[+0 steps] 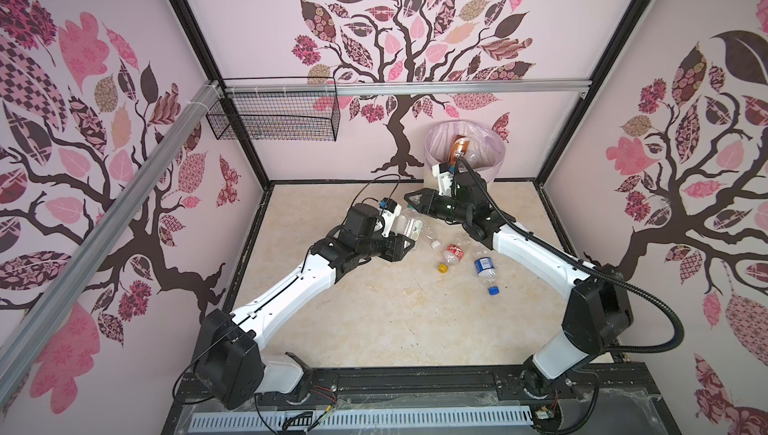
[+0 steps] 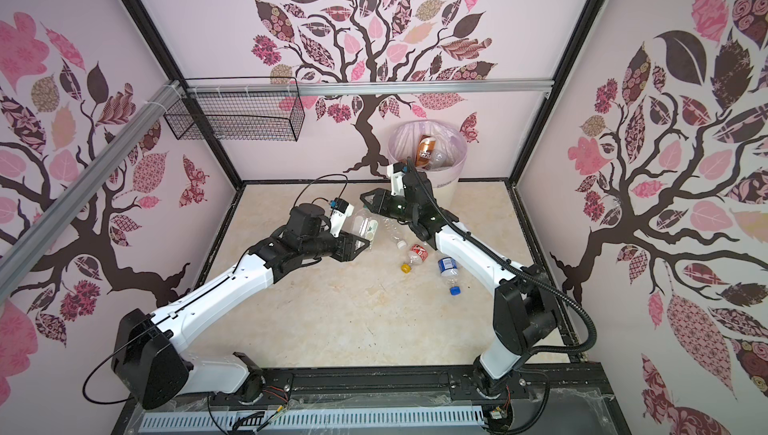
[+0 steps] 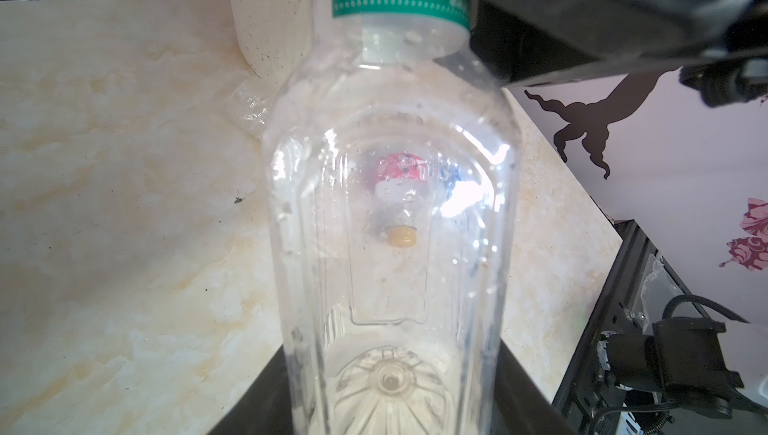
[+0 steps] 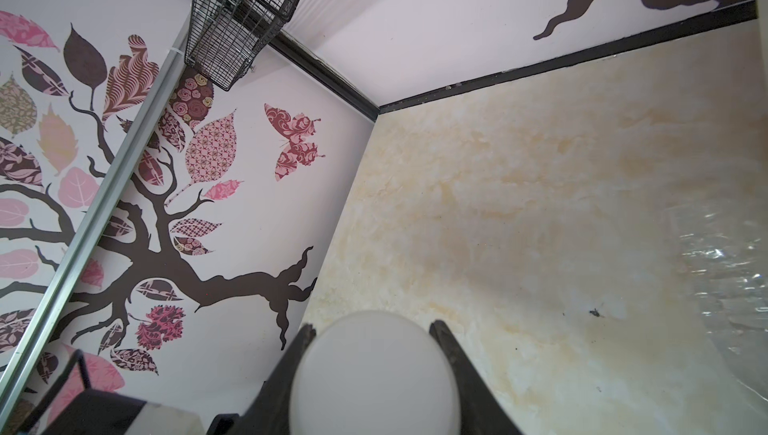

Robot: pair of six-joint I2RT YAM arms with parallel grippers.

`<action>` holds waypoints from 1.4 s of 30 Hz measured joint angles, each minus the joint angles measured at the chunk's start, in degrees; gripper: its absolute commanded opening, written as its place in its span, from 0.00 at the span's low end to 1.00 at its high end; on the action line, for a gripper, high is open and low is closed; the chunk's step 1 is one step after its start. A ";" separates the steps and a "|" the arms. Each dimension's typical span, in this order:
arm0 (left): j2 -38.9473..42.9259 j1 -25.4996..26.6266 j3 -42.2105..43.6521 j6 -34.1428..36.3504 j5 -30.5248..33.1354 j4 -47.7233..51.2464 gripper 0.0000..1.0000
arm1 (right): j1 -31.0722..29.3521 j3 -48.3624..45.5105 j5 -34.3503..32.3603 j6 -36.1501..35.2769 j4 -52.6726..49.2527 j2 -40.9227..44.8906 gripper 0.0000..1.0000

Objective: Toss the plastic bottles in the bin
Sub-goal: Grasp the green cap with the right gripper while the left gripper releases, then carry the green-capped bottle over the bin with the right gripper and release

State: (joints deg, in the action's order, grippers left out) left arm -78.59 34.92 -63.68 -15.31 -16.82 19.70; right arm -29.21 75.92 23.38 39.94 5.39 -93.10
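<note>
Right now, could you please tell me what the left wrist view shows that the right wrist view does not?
Only the left wrist view: the clear green-labelled bottle gripped near its base by the left hand, the red-labelled bottle seen through it, and the bin. Only the right wrist view: the wire basket and a blurred white round shape between the fingers of the right hand; I cannot tell what it is. Both: the marbled tabletop and the tree-patterned wall.
</note>
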 measured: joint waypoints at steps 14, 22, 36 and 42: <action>0.39 0.31 0.04 -0.20 0.31 -0.33 0.94 | -0.09 3.45 -2.19 -4.26 -3.41 -0.07 0.18; 4.81 0.39 -0.09 0.20 2.75 -0.04 0.98 | 3.30 11.26 -6.12 -10.45 -9.81 -0.26 0.17; 3.41 0.59 -13.11 0.35 3.43 0.13 0.98 | 6.58 49.64 -32.63 -33.88 -19.32 -3.13 0.17; 0.94 0.85 -13.70 0.63 3.30 -0.33 0.98 | 8.76 59.93 -39.85 -40.72 -14.43 -7.17 0.17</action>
State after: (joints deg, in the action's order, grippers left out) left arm -77.65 35.77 -77.38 -14.68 -13.52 19.38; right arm -20.45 135.85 -16.47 -0.78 -9.04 -100.27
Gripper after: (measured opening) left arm 0.982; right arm 0.428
